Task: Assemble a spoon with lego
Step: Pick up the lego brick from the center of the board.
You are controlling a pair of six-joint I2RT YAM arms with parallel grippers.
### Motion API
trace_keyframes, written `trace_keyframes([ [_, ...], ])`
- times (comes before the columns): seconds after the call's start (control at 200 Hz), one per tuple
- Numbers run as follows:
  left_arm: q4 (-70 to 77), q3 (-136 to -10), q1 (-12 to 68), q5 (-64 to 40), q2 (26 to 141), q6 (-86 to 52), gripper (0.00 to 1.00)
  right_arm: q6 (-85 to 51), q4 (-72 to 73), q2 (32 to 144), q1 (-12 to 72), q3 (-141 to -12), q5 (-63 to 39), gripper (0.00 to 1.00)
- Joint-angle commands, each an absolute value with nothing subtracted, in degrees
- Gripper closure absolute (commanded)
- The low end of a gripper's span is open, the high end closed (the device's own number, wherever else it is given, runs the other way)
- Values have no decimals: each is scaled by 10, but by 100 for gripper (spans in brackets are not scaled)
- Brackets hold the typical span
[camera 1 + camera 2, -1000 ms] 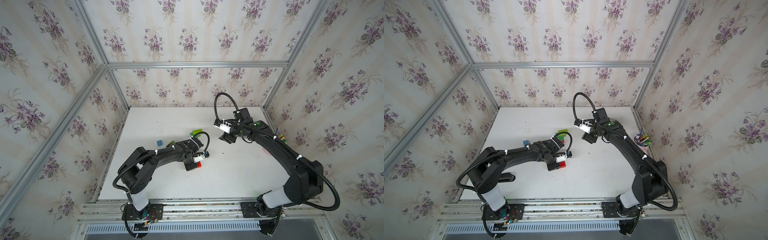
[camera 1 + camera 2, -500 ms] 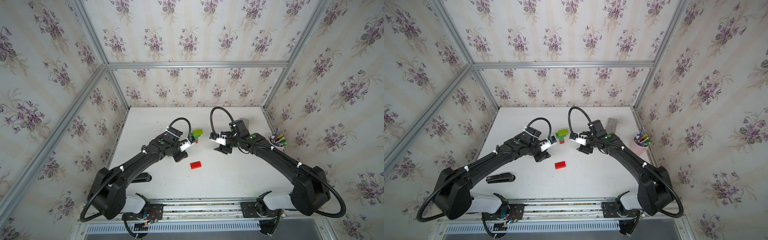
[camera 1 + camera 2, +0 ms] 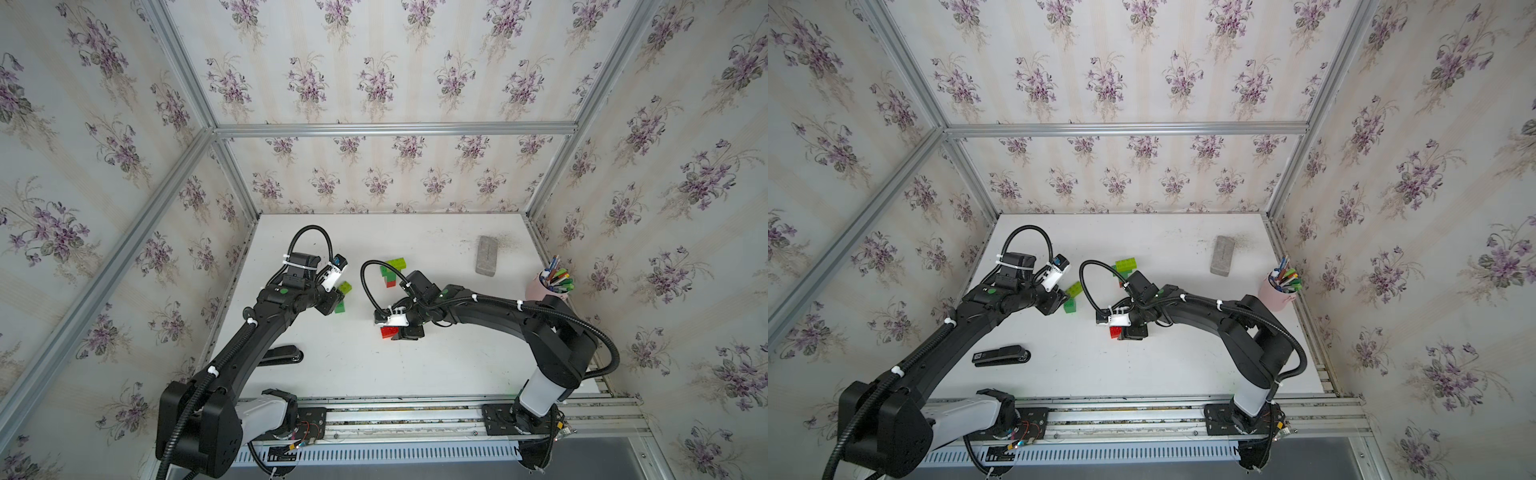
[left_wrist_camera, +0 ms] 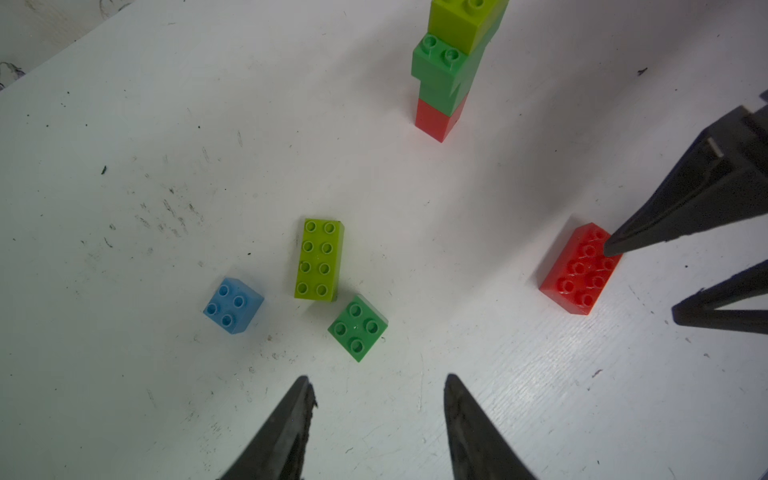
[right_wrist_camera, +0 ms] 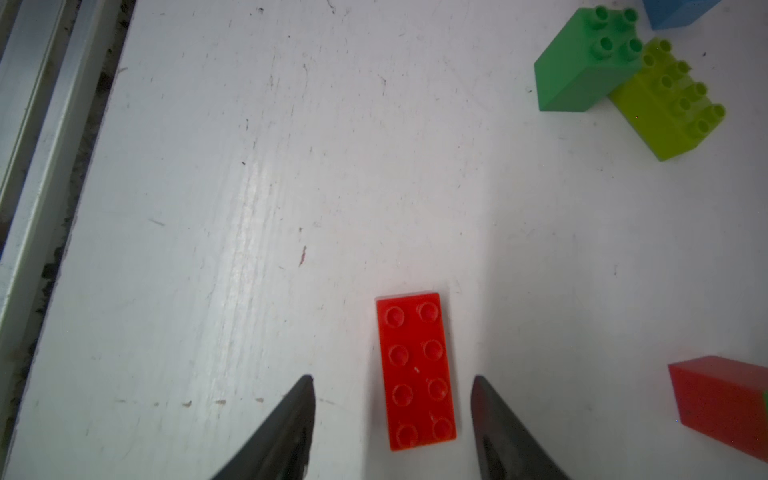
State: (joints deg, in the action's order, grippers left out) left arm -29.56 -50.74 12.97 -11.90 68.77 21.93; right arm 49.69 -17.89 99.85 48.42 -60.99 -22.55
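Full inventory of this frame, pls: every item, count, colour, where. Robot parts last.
oblong red brick: 1, red, flat on the table between the right tool's tips, untouched
oblong lime brick: 1, lime, studs up, under the left arm's wrist
square green brick: 1, green, close beside the lime one
square blue brick: 1, blue, apart from that pair
joined stack: 1, lime, green and red in that order, mid-table towards the back
grey block: 1, grey, back right
pen cup: 1, pink, right edge, holds coloured pens
stapler: 1, black, front left
table: 1, white
left tool: 1, black, open, empty
right tool: 1, black, open
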Motion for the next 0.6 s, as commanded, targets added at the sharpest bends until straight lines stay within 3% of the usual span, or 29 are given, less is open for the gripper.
trace_keyframes([
  [0.0,-290,-503,127,-123,686,216,48,489,-171,1022,487,-626,-233,43],
  [0.595,-290,-498,127,-129,693,218,48,487,-169,1073,487,-642,-214,44],
])
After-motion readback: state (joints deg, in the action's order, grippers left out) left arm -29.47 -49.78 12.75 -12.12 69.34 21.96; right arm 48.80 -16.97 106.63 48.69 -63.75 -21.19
